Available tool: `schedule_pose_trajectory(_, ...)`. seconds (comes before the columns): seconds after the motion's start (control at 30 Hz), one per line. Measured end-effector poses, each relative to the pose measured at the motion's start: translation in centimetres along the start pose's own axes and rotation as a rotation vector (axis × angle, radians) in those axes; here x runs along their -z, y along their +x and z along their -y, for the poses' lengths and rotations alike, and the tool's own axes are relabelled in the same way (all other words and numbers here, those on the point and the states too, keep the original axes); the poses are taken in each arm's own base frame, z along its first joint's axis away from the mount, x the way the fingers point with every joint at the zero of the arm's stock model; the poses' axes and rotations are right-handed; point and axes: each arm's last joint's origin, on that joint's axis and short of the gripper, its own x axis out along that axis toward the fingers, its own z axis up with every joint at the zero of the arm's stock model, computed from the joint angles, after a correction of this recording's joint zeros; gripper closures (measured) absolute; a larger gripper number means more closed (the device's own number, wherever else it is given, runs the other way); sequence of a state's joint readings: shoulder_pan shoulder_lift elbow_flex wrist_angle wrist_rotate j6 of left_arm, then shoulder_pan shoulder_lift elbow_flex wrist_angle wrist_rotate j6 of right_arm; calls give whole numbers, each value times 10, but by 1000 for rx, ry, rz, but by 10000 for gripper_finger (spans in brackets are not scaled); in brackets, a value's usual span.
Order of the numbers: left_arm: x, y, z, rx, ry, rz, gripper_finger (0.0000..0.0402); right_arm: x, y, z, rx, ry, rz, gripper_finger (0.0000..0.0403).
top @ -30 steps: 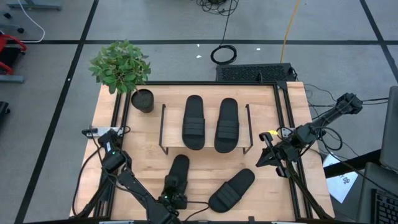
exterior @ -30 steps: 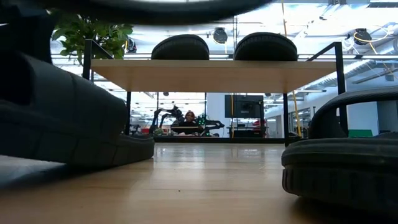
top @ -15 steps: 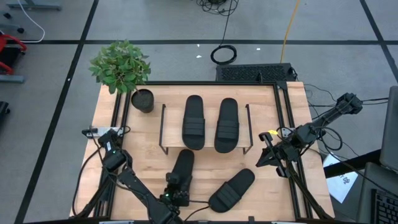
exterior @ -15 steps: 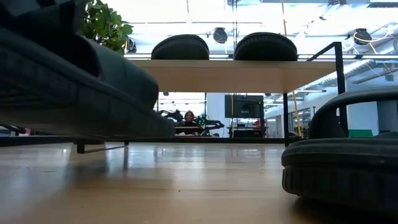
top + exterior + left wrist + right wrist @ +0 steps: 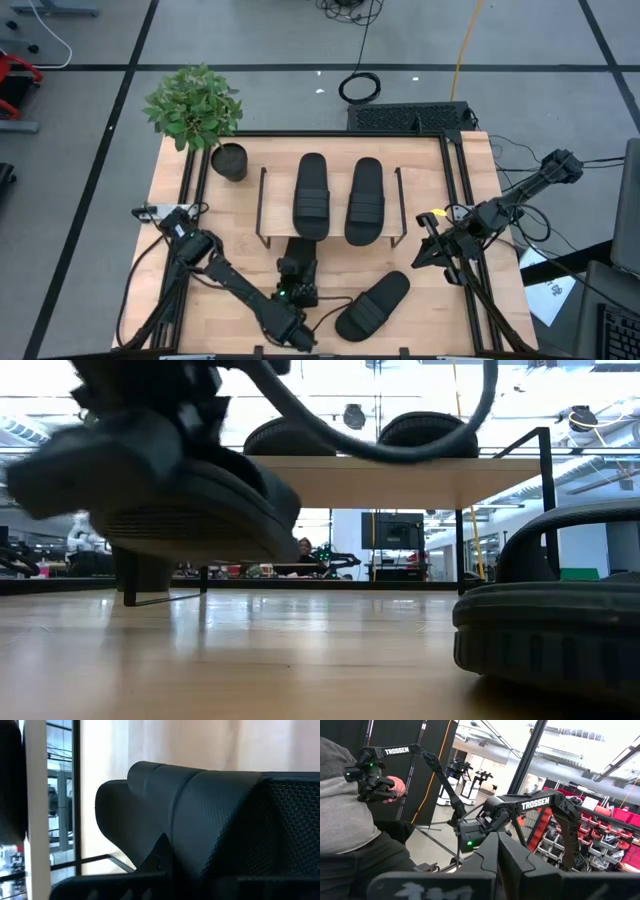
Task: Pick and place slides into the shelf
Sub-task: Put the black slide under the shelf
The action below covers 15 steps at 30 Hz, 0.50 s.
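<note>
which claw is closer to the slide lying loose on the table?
Left. The left claw, shut on another slide, is just beside the loose slide; the right claw waits farther off at the table's right edge.

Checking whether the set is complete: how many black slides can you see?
4: two slides side by side on the shelf top, one in the left hand, lifted, one on the table. None seems hidden.

Robotics lab, taped grey floor [image 5: 90,190], spare Trossen arms [image 5: 540,805], parts-bin racks [image 5: 620,820], overhead strip lights

2 slides [image 5: 338,198] on shelf [image 5: 262,200], 1 slide [image 5: 372,305] before it, plant [image 5: 194,105] behind-left
</note>
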<state>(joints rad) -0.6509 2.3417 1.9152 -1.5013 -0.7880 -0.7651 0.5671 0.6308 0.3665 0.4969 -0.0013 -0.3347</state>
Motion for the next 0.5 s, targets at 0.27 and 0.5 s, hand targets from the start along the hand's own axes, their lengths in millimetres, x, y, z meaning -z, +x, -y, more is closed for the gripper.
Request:
schedule_pose_trajectory(0.27,-10,22,-17,-25,20,-62,397,0,0,0,0,-3,0,403)
schedule_pose_trajectory(0.5,-8,47,-23,-55,51,-129,396,0,0,0,0,-3,0,403)
